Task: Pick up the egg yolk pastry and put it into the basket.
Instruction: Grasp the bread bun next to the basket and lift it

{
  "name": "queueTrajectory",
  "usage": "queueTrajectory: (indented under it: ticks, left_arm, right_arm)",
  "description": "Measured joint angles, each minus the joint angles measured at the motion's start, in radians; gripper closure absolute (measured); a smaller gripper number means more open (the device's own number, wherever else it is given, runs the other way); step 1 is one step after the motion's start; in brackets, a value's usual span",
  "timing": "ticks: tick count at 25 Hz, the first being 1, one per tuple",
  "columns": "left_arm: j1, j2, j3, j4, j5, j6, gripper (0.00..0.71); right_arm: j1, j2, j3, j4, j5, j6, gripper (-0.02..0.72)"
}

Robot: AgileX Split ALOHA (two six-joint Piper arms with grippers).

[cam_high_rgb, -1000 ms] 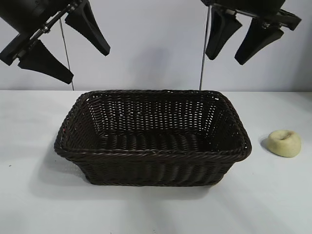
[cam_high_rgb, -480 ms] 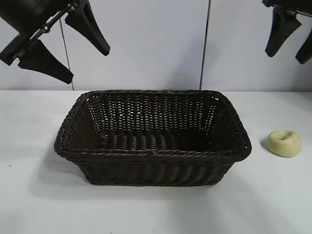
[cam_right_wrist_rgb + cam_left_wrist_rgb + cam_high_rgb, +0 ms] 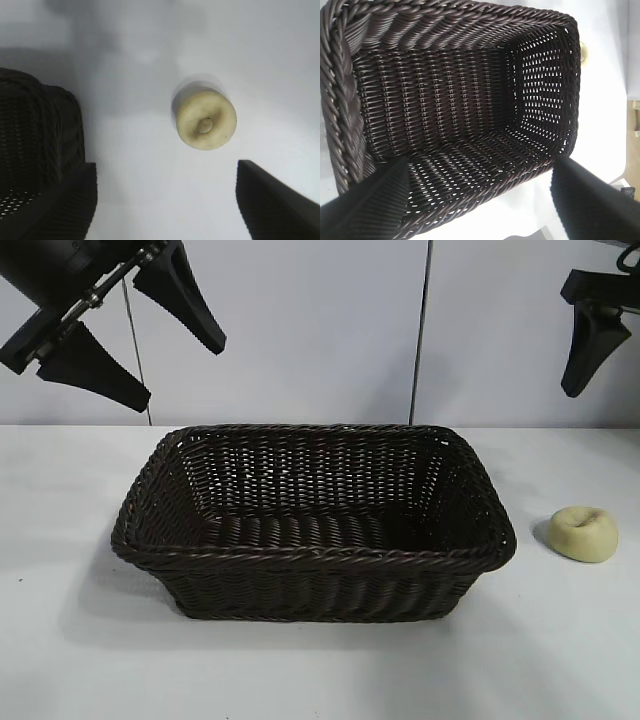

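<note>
Right claw (image 3: 165, 200) shifted rightward and lower since earlier frame, fingers spread, empty, above small round pale yellow egg yolk pastry (image 3: 584, 533) lying on white surface (image 3: 320, 670), right of dark woven wicker basket (image 3: 312, 555); left claw (image 3: 130, 325) parked open over basket

1. In the exterior view your right gripper (image 3: 600, 335) is cut by the right edge — only one dark finger (image 3: 590, 345) shows whole.
2. In the left wrist view the basket (image 3: 340, 100) covers nearly all of the egg yolk pastry (image 3: 582, 51) — a pale sliver shows past the far rim.
3. In the right wrist view the basket runs off the frame edge.
</note>
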Motion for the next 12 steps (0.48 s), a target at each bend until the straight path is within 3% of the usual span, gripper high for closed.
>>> queueTrajectory:
  ticks: [6, 12]
  left_arm:
    - [0.000, 0.000, 0.000, 0.000, 0.000, 0.000, 0.144]
    - [0.000, 0.000, 0.000, 0.000, 0.000, 0.001, 0.144]
  right_arm:
    - [0.000, 0.082, 0.002, -0.005, -0.027, 0.006, 0.132]
    - [-0.001, 0.147, 0.002, -0.086, -0.033, 0.055, 0.134]
